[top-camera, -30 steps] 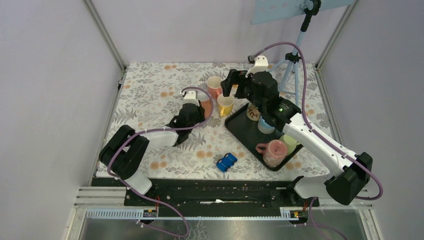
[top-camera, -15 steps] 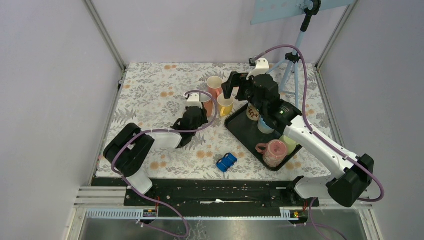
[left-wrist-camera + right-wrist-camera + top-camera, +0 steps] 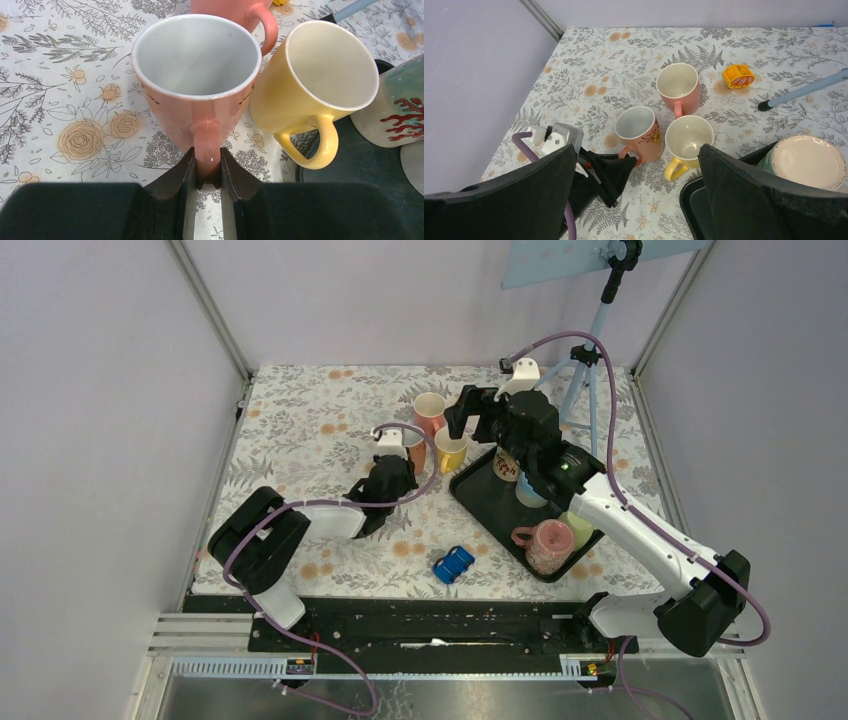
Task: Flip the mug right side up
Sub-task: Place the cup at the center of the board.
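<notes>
The salmon mug [image 3: 197,75] with a flower print is held upright just over the floral tablecloth, mouth up and empty. It also shows in the overhead view [image 3: 411,447] and the right wrist view [image 3: 639,131]. My left gripper [image 3: 206,167] is shut on its handle, one finger on each side. It reaches in from the near left [image 3: 398,470]. My right gripper [image 3: 470,412] hangs open above the mugs and holds nothing; its two fingers [image 3: 524,195] frame the right wrist view.
A yellow mug [image 3: 320,80] stands right beside the held mug, and a pink mug [image 3: 429,410] sits behind them. A black tray [image 3: 480,502] with several cups lies to the right. A blue toy car [image 3: 453,564] sits near the front. A tripod [image 3: 590,350] stands at the back right.
My left gripper has shifted slightly right with the salmon mug. The right arm has hardly moved.
</notes>
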Motion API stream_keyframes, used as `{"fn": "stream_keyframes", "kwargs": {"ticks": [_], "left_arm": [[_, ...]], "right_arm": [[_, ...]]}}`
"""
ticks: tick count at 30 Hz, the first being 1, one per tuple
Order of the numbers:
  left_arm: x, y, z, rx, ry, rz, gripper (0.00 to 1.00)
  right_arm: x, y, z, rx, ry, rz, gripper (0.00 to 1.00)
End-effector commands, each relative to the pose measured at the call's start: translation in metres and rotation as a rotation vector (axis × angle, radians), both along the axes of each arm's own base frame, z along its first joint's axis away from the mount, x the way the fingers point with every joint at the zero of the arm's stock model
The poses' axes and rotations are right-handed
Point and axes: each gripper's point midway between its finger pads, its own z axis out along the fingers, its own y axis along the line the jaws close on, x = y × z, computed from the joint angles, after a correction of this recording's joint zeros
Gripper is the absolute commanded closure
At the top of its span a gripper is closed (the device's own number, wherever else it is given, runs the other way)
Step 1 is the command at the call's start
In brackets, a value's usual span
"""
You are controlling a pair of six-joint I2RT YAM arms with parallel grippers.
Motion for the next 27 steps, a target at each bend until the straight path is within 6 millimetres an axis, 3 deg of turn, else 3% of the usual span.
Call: {"fn": "stream_keyframes", "kwargs": {"ticks": [1, 12, 22, 27], "left_arm": [[-0.017, 0.011, -0.039, 0.087, 0.108, -0.005, 0.76], [-0.019, 0.009, -0.038, 0.086, 0.113, -0.015, 0.69], [-0.01, 0.0, -0.019, 0.066, 0.091, -0.024, 0.61], [-0.013, 0.003, -0.002, 0.05, 0.114, -0.011, 0.45]], "right_arm": [[-0.003, -0.002, 0.025, 0.056, -0.059, 0.008, 0.0], [-0.006, -0.001, 0.024, 0.065, -0.054, 0.018, 0.0], [-0.004, 0.001, 0.025, 0.067, -0.051, 0.021, 0.0], [-0.004, 0.0, 0.018, 0.045, -0.006, 0.009, 0.0]]}}
